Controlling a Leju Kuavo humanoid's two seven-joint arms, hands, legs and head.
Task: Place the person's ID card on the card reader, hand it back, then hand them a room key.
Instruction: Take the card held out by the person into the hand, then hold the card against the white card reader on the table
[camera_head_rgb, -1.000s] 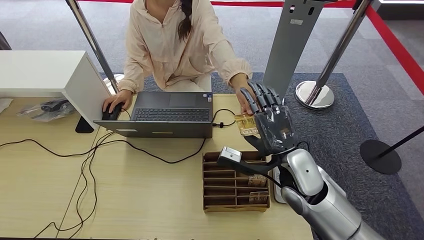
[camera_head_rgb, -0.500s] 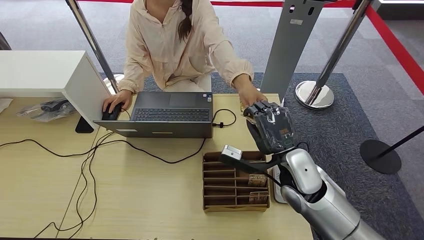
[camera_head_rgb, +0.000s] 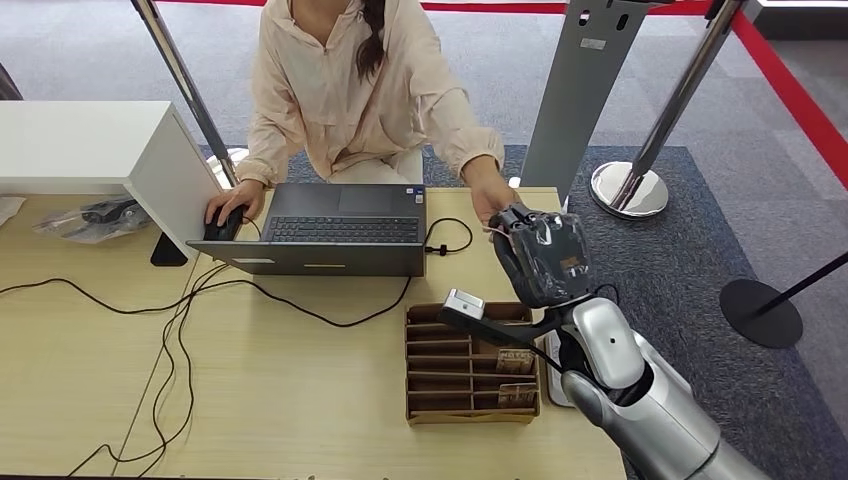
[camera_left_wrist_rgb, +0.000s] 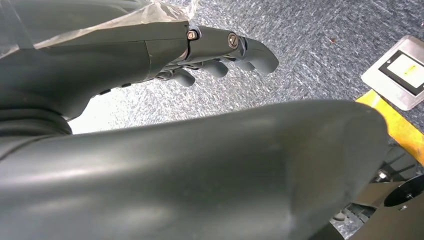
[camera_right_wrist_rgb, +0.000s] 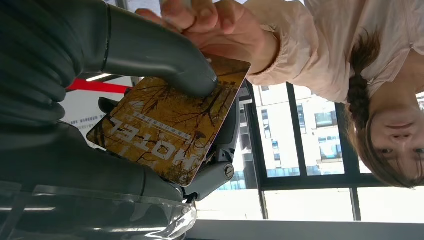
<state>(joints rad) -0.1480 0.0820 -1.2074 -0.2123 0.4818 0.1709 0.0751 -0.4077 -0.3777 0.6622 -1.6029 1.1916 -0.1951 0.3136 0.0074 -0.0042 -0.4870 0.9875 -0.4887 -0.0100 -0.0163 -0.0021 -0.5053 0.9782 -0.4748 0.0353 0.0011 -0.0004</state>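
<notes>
My right hand (camera_head_rgb: 541, 256) is raised over the far right of the desk, back side up, fingers curled. In the right wrist view its thumb (camera_right_wrist_rgb: 165, 55) presses a yellow-brown room key card (camera_right_wrist_rgb: 170, 130) printed "HOTEL" against the fingers. The person's hand (camera_right_wrist_rgb: 220, 30) grips the card's far edge; in the head view that hand (camera_head_rgb: 492, 198) meets my fingertips. My left hand (camera_left_wrist_rgb: 220, 50) hangs over grey carpet, fingers loosely extended, holding nothing.
A cardboard slotted tray (camera_head_rgb: 470, 365) with a few cards (camera_head_rgb: 515, 393) sits under my right forearm. An open laptop (camera_head_rgb: 340, 230) and loose cables (camera_head_rgb: 180, 330) lie to the left. A white box (camera_head_rgb: 100, 150) stands far left. Stanchion bases (camera_head_rgb: 630, 190) stand beyond the desk.
My right hand went from open fingers with the card held out by the person beside them to fingers curled over the card. The person's hand has stayed at the card.
</notes>
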